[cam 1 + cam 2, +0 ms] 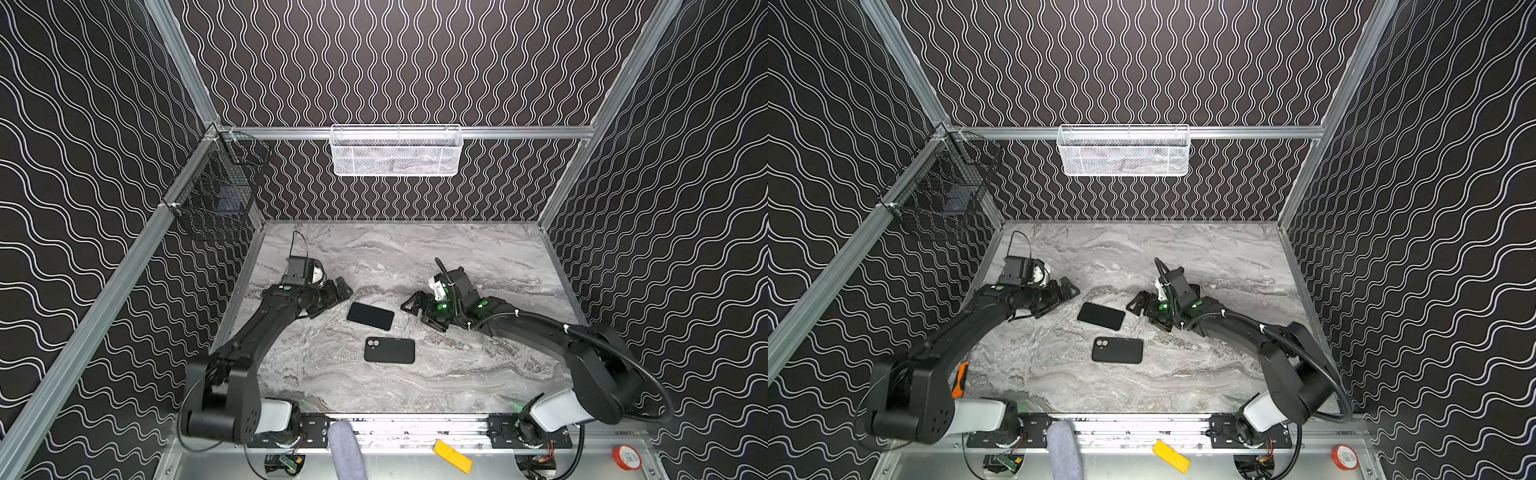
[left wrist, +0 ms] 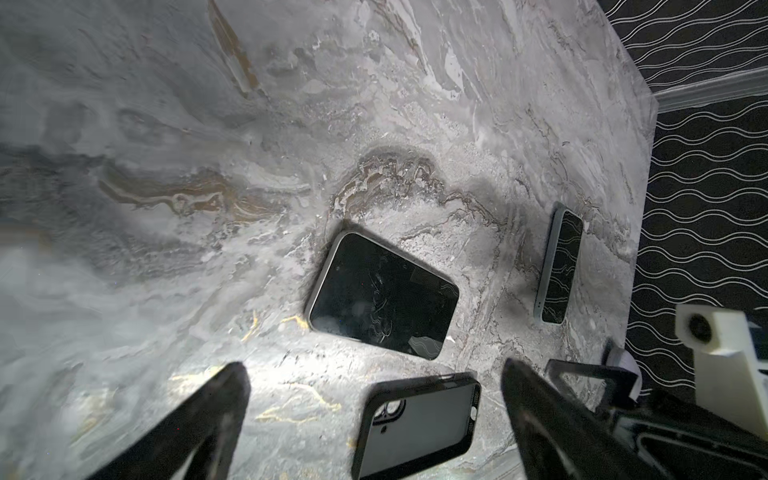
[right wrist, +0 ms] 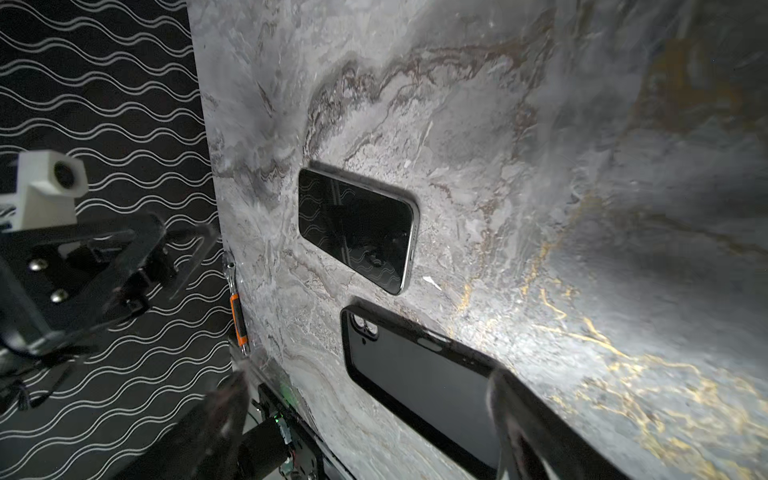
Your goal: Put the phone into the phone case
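- A grey padded cylinder (image 1: 345,451), a yellow tag (image 1: 453,456) and a red tape roll (image 1: 626,457) lie on the metal rail beyond the bench's (image 1: 478,386) front edge, clear of the work.
- The phone case (image 1: 389,350) lies flat near the bench's middle. Its open side looks to be up and its camera cut-out points toward the left edge.
- The phone (image 1: 370,316) lies screen up just behind the case, toward the back edge. It is near the case but not touching it, and is skewed against it.
- The left claw (image 1: 343,289) sits low beside the phone's left end with its jaws apart and empty.
- The right claw (image 1: 417,311) sits beside the phone's right end, also spread wide and holding nothing.
- The phone probably has to be lifted first. It is thin and flat on the bench, so a pinch across its long edges seems safest, with one end tipped up if the fingers cannot get under.
- Turn the phone square to the case, lens end over the cut-out, and seat one end before pressing the rest in.
- The other claw could pin the light case so it does not skid.
- The left wrist view shows another dark-screened slab (image 2: 559,266) by a bench edge at the wall. It is well apart and blocks nothing.
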